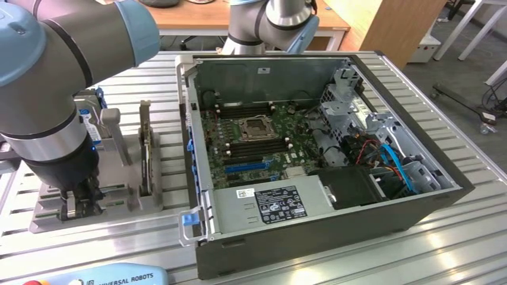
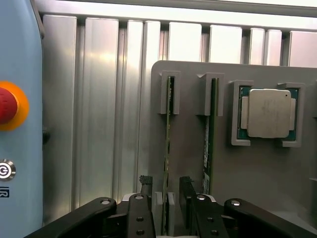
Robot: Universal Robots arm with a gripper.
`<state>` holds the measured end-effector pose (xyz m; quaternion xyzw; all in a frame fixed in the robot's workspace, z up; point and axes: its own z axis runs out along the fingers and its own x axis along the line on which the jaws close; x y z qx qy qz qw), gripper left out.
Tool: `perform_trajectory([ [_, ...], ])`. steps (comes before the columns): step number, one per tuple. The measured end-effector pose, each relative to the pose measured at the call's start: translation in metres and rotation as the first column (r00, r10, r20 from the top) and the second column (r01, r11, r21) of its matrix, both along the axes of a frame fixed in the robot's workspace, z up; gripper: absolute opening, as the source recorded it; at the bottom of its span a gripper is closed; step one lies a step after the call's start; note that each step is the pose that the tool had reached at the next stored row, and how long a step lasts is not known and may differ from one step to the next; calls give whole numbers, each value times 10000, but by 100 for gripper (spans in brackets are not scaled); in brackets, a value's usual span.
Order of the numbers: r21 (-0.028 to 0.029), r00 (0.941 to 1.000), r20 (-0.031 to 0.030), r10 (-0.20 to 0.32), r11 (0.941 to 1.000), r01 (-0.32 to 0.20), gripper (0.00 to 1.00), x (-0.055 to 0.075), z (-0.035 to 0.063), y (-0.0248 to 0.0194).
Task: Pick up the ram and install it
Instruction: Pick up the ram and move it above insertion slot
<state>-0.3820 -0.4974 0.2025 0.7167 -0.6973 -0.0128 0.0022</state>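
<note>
Ram [image 2: 167, 139], a thin green stick edge-on in a gray holder [image 2: 189, 89], sits between spread jaws.

Brushed bare aluminium, softly glaring, on ribbed table [image 2: 99, 124]. Smooth matt grey plastic for holder tray [image 2: 257, 178]. Thin green circuit board, slight sheen along edge: ram [image 2: 166, 144]. Dull silver metal lid, faintly mottled, on processor [image 2: 269, 113]. Matt black gripper [image 2: 166, 183], bright screw heads. Smooth pale-blue plastic on pendant [image 2: 20, 124], glossy red button [image 2: 5, 105]. Dark grey matt sheet metal on computer case [image 1: 333, 228]. Satin silver metal, glossy blue caps on arm [image 1: 47, 101]. Warm wood on desk [image 1: 237, 18].
</note>
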Motion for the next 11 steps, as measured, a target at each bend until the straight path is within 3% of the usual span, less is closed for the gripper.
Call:
perform_trajectory([
  [11,0,10000,0,0,10000,0,35,0,-23,0],
])
